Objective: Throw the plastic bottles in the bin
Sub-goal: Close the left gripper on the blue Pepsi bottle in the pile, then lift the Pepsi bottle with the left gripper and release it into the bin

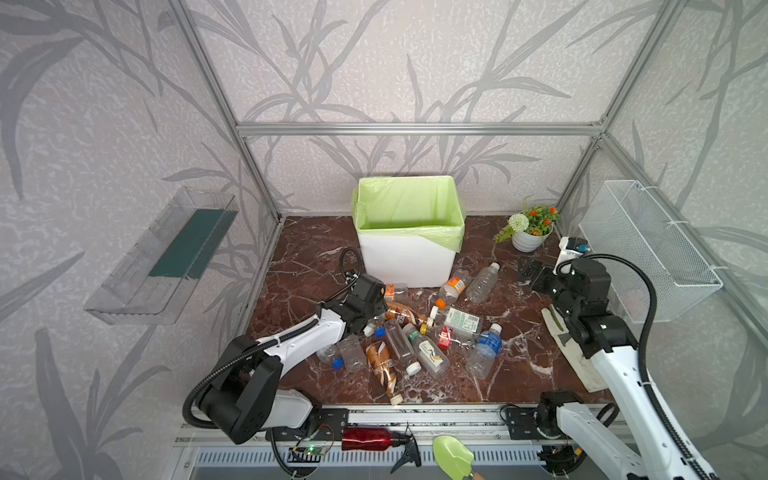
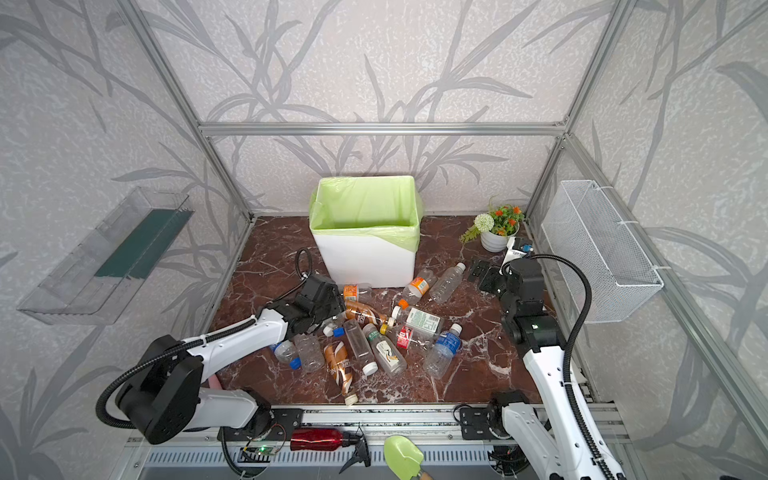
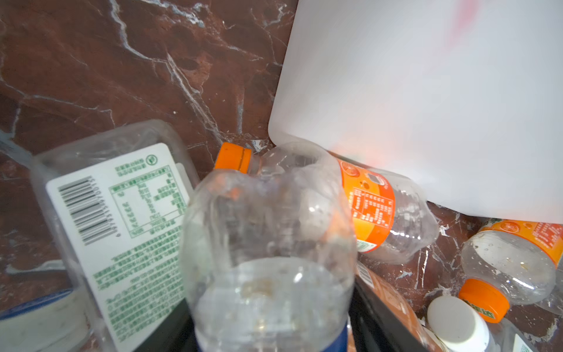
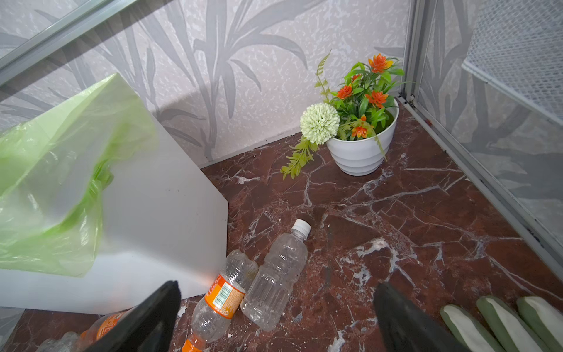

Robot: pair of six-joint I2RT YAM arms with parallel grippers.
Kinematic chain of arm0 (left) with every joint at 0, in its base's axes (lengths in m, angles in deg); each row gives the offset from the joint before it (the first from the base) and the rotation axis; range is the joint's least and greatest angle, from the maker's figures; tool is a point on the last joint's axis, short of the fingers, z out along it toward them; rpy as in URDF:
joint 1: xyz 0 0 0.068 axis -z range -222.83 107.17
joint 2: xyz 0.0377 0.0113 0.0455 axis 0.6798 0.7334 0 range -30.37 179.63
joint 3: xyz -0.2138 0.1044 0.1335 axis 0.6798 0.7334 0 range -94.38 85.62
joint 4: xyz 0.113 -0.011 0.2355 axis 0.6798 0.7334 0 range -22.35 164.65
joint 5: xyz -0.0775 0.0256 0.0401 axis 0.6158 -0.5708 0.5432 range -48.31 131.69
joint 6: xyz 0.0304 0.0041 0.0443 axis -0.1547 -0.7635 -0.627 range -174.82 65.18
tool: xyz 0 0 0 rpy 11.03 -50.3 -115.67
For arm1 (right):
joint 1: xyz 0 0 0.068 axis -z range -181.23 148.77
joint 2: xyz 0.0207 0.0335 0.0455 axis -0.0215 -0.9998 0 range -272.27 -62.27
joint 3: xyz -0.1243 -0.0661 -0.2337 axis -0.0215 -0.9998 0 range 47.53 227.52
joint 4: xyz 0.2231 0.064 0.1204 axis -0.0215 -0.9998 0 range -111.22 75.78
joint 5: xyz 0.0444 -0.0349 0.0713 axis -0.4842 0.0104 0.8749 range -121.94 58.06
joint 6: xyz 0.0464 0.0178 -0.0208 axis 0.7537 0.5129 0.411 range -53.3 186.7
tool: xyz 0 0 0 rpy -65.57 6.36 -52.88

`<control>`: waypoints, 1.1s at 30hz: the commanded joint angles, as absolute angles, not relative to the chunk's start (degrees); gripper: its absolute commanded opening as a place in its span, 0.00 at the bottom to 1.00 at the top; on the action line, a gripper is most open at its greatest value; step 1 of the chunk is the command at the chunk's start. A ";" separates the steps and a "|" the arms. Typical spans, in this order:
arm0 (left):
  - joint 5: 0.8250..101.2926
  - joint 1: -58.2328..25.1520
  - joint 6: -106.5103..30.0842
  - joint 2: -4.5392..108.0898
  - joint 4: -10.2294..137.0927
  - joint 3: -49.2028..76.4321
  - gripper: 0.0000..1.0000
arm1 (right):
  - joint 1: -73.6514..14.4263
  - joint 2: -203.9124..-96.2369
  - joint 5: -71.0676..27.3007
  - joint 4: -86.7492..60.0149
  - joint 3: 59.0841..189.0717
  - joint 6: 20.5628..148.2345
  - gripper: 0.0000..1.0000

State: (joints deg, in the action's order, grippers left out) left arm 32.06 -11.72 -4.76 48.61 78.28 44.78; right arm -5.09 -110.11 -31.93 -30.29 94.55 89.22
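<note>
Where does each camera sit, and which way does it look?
Top views: high at the front, looking down on table, bin and bottles; both arms show.
Left wrist: on the left arm, facing the bin; left gripper shows, around a clear bottle.
Right wrist: on the right arm, facing the flowerpot; open right gripper shows.
Both wrist views share the bin and an orange-label bottle.

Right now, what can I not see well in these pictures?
Inside of the bin: its front wall hides the floor in both top views, so bottles inside cannot be ruled out.
The left claw: in the left wrist view the clear bottle fills its gap; whether it grips is unclear.
The green scoop: the bottom edge cuts off its handle in both top views.
</note>
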 commanded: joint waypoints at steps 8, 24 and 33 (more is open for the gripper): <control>32.35 -12.08 -4.14 48.62 80.99 43.09 0.57 | -4.31 -108.86 -32.20 -31.36 93.67 89.11 1.00; 19.41 -12.07 -18.37 28.74 90.74 33.96 0.50 | -0.42 -110.32 -32.67 -30.77 92.53 87.22 1.00; 8.42 -12.15 -53.09 25.50 78.75 8.57 0.49 | 6.47 -110.71 -25.81 -28.32 89.12 91.66 1.00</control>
State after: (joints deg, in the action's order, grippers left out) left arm 12.37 -12.00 -37.69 24.07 85.13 14.92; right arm 5.75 -110.92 -28.82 -30.12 89.55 89.92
